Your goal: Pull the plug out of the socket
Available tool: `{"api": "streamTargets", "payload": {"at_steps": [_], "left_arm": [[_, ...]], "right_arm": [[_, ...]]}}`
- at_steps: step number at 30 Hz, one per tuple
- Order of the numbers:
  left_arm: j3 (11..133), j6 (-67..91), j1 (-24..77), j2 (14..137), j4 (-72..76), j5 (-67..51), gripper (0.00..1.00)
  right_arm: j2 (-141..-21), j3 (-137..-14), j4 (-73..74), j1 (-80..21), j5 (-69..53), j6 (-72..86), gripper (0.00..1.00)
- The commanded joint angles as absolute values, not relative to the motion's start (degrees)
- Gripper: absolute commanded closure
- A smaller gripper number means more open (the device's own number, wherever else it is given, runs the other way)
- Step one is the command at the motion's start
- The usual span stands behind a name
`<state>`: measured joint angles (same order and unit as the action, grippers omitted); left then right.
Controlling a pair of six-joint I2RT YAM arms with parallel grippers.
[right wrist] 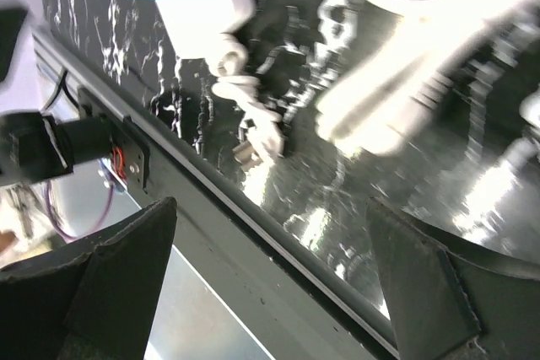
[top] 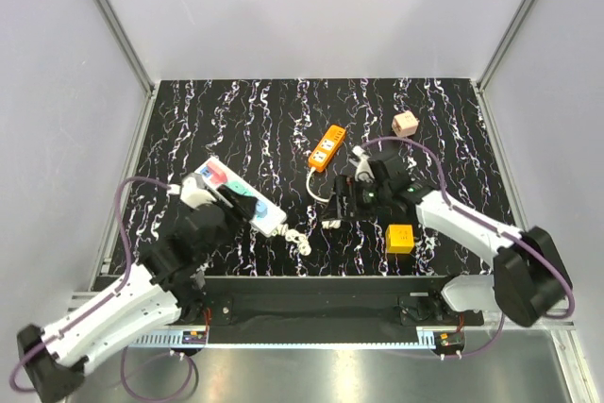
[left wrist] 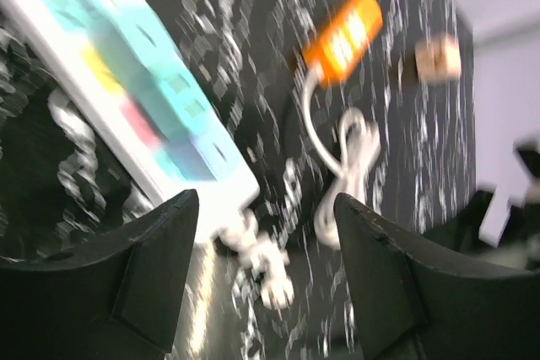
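Black worktop (top: 283, 110) veined in white, walled on three sides in pale grey (top: 311, 7), with a metal rail (top: 311, 282) along the near edge. Left arm (top: 123, 304) stretched from the near left corner up and to the right, wrist bent down over the socket (top: 262, 216). Left jaws spread wide above its middle, holding nothing, the strip's corded end showing between the two dark fingers (left wrist: 152, 267) in the blurred wrist view. Right arm (top: 462, 224) folded in from the near right, elbow by the worktop's edge, wrist low at mid-worktop and facing left. Right jaws fully apart, gripping nothing, near a bundled white cord (left wrist: 348, 176). Socket a long white strip with red, teal and yellow squares, slantwise at the left of the worktop, partly hidden under the left wrist, with a short coiled cord (top: 297, 238) trailing off its near right end. Orange power strip (top: 326, 148) near centre, well apart from the socket, tilted, markings too small to read, joined to the white bundle by its own lead. Yellow block (top: 399, 238) just beside the right forearm. Tan cube (top: 405, 124) toward the far right.
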<state>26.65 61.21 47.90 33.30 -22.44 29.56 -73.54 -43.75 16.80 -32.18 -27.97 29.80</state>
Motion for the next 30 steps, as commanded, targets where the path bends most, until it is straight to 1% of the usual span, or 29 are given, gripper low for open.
{"api": "streamTargets", "payload": {"at_steps": [1, 2, 5, 6, 8, 10, 13, 17, 19, 22, 23, 25, 27, 30], "left_arm": [[24.4, 55.7, 38.9, 30.7, -19.7, 19.7, 0.31], [24.5, 55.0, 33.7, 31.9, -19.5, 16.6, 0.31], [24.8, 53.0, 25.5, 35.8, -19.1, 5.5, 0.34], [24.8, 52.7, 24.2, 38.1, -18.0, 3.4, 0.34], [24.7, 51.9, 22.1, 38.8, -16.7, -1.1, 0.36], [24.9, 51.6, 21.8, 38.3, -15.6, -2.5, 0.37], [25.3, 50.3, 21.8, 38.3, -15.5, -4.7, 0.40], [25.7, 49.2, 21.8, 40.6, -15.9, -6.9, 0.43], [26.2, 48.6, 21.8, 42.0, -16.3, -7.7, 0.46], [27.6, 48.7, 21.9, 45.0, -17.3, -7.3, 0.49], [27.9, 49.0, 21.9, 45.9, -17.6, -7.1, 0.51], [29.2, 49.9, 22.0, 47.2, -18.3, -6.7, 0.51], [31.1, 50.2, 22.9, 49.6, -19.3, -6.5, 0.51], [34.3, 50.8, 26.1, 52.5, -21.7, -2.5, 0.51]], "right_arm": [[-78.2, -50.7, 15.6, -37.9, -25.7, 26.9, 0.00], [-79.6, -53.8, 16.2, -38.9, -23.8, 26.4, 0.00], [-85.7, -58.8, 17.5, -42.4, -20.6, 26.1, 0.00], [-86.7, -59.8, 17.6, -43.1, -20.1, 26.3, 0.00], [-89.5, -62.6, 17.6, -44.6, -19.3, 27.2, 0.00], [-91.0, -64.5, 17.4, -45.5, -19.0, 27.9, 0.00], [-92.9, -65.2, 16.4, -45.9, -18.0, 30.1, 0.00], [-94.1, -65.4, 15.2, -46.1, -17.9, 31.7, 0.00], [-94.8, -65.4, 13.5, -46.0, -20.1, 32.4, 0.05], [-96.1, -65.5, 12.7, -46.4, -20.3, 32.8, 0.09], [-96.2, -65.3, 12.5, -46.5, -19.9, 31.6, 0.09], [-95.9, -64.3, 11.5, -46.8, -18.6, 29.5, 0.09], [-95.8, -63.5, 10.4, -46.8, -18.1, 25.7, 0.06], [-97.6, -63.4, 9.9, -46.8, -19.3, 20.1, 0.05]]}}
